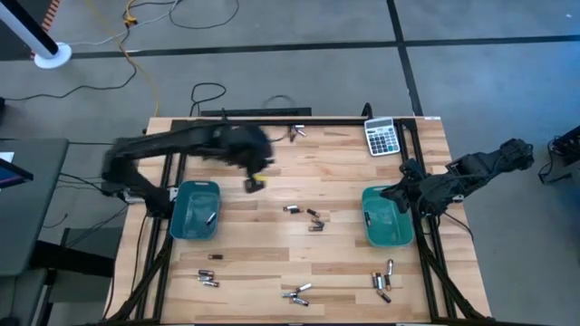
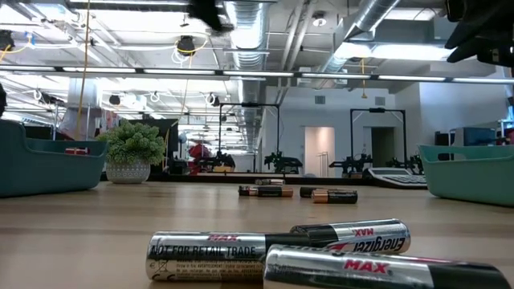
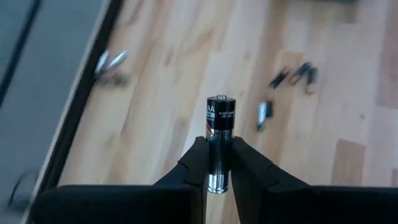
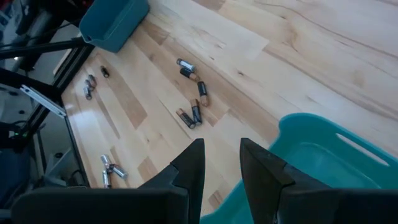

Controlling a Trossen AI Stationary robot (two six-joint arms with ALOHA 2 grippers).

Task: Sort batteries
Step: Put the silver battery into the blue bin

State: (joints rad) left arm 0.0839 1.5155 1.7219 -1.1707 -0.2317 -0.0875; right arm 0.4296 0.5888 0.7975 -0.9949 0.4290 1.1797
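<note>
Two teal bins are sitting on the wooden table [image 1: 272, 254]. The left bin [image 1: 195, 210] is holding at least one battery, lying near its right wall; the low view also shows a small cell poking above its rim. The right bin [image 1: 388, 217] is holding a battery, lying by its left wall. Loose batteries are lying across the table: a central cluster [image 1: 304, 215] between the bins, a group near the left front [image 1: 207, 276], a pile at the front centre [image 1: 297, 292], a group at the right front [image 1: 383, 281], and a group by the far edge [image 1: 297, 132]. A calculator [image 1: 382, 137] is resting at the far right corner. The left gripper [image 1: 255, 182] is hovering above the table, to the right of the left bin and left of the central cluster, its arm reaching in from the left side. Its fingers are clenching a single battery [image 3: 219, 142], which is standing out lengthwise between them. The right gripper [image 4: 219, 163] is hanging over the far left rim of the right bin, its arm folded in from the right edge. Its jaws are standing slightly apart with nothing between them.
</note>
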